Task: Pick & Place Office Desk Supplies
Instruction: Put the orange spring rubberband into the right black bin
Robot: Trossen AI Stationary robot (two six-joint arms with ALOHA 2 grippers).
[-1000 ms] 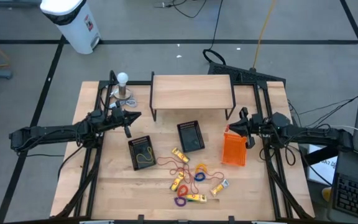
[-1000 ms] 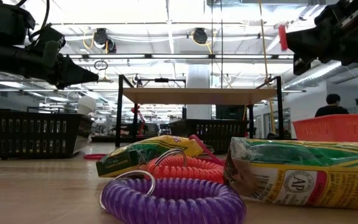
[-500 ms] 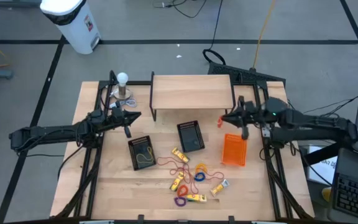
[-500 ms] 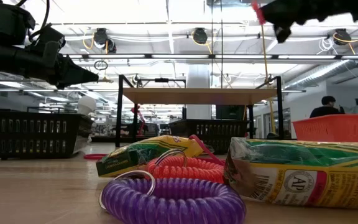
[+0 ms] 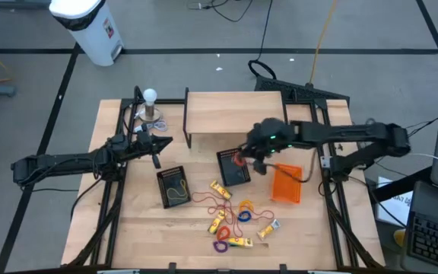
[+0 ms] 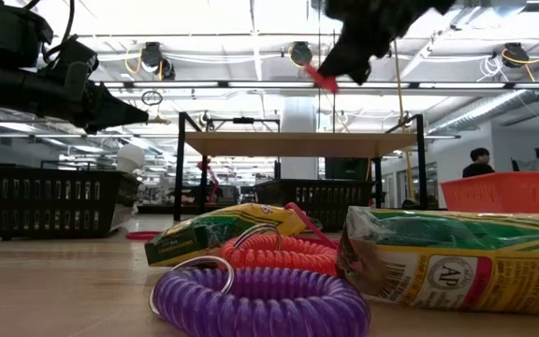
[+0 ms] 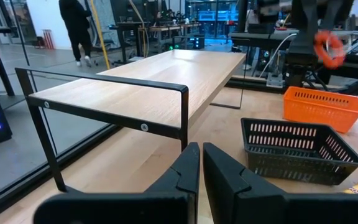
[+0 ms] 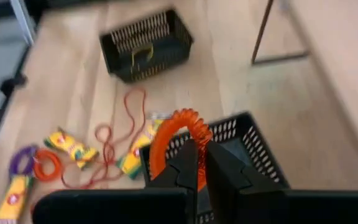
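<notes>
Swinging in from the table's right edge, the right gripper (image 5: 243, 160) now hangs over the middle black basket (image 5: 233, 167), its fingers pinched tight on an orange coiled loop (image 8: 178, 138) that arches up over the fingertips. Directly below it sits that basket; the orange basket (image 5: 286, 183) lies just to its right side, and the other black basket (image 5: 172, 186), with a yellow loop inside, lies well to its left. Nearer the table's front edge than the gripper, the remaining loops and yellow packets (image 5: 233, 216) lie scattered. Left gripper (image 5: 159, 143) waits closed and empty beside the wooden shelf (image 5: 234, 112)
</notes>
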